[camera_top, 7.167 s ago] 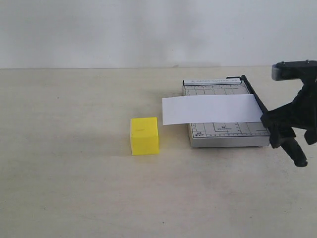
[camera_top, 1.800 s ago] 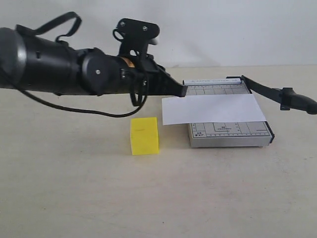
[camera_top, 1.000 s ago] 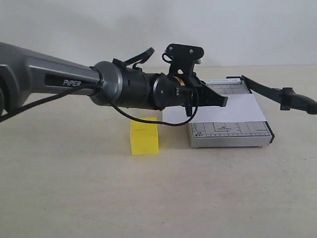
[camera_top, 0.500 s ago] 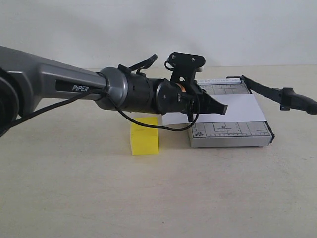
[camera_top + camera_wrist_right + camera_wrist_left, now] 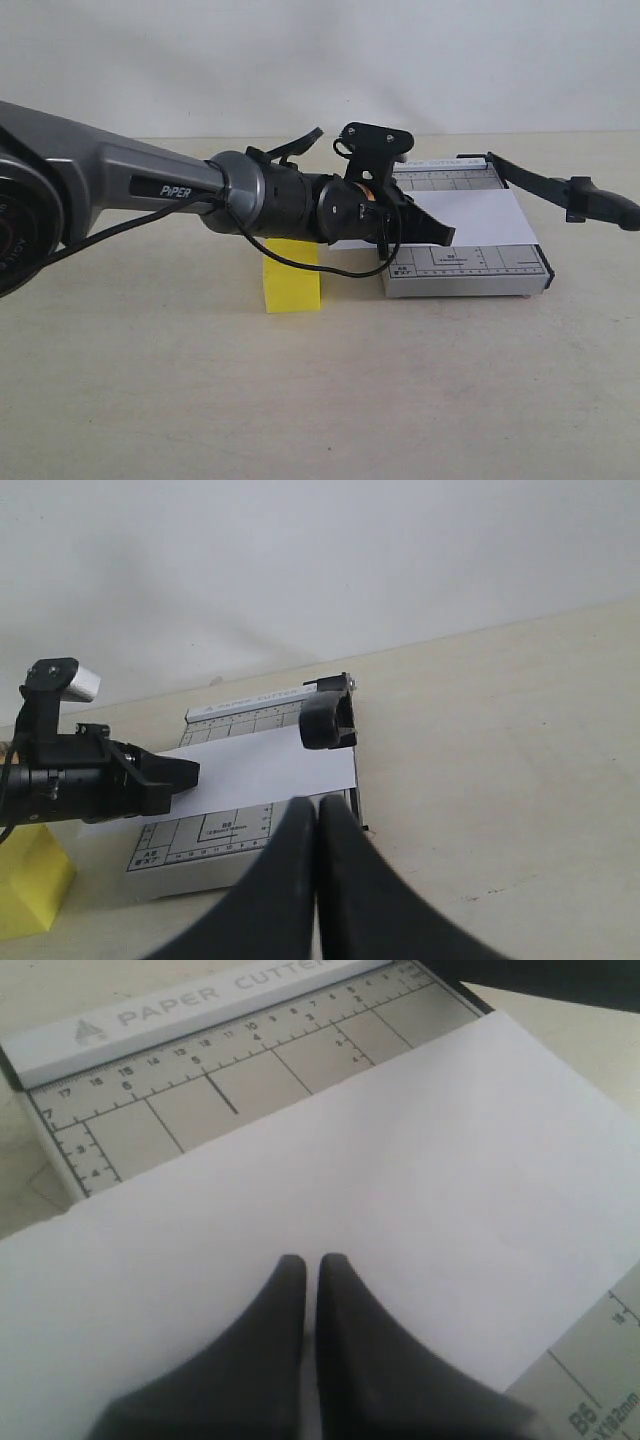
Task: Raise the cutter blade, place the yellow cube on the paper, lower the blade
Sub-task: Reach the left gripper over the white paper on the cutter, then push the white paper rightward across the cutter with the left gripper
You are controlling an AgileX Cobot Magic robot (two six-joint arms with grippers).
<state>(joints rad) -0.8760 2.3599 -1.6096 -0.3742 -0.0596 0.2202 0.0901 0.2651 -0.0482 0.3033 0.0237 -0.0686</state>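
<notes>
Left gripper [image 5: 305, 1262]: jaws drawn together with only a thin slit between the fingers; nothing is held.
Left gripper position: the tips point out over the paper; the views do not show whether they touch the sheet.
Right gripper [image 5: 318, 802]: jaws pressed together, nothing between them; it is raised clear of the table, and the exterior view does not show it.
Paper [image 5: 420, 1190]: white sheet lying flat, directly beneath and ahead of the left jaws; it runs across the trimmer base and overhangs the base edge on the side toward the left arm.
Trimmer base [image 5: 470, 272]: grey, with printed ruler lines, under the paper; a ruled strip is exposed beyond the left jaw tips, past the far edge of the sheet.
Cutter blade [image 5: 545, 183]: raised, tilted up from its hinge at the rear corner of the base, handle end in the air; it stands well beyond the left jaw tips, past the far end of the paper. In the right wrist view its rounded handle sits ahead of the right jaw tips, apart from them.
Yellow cube [image 5: 292, 286]: on the table [image 5: 150, 400], off the paper, just beside the base; it lies behind the left jaws, below the left arm [image 5: 150, 185], which hides its top edge.
</notes>
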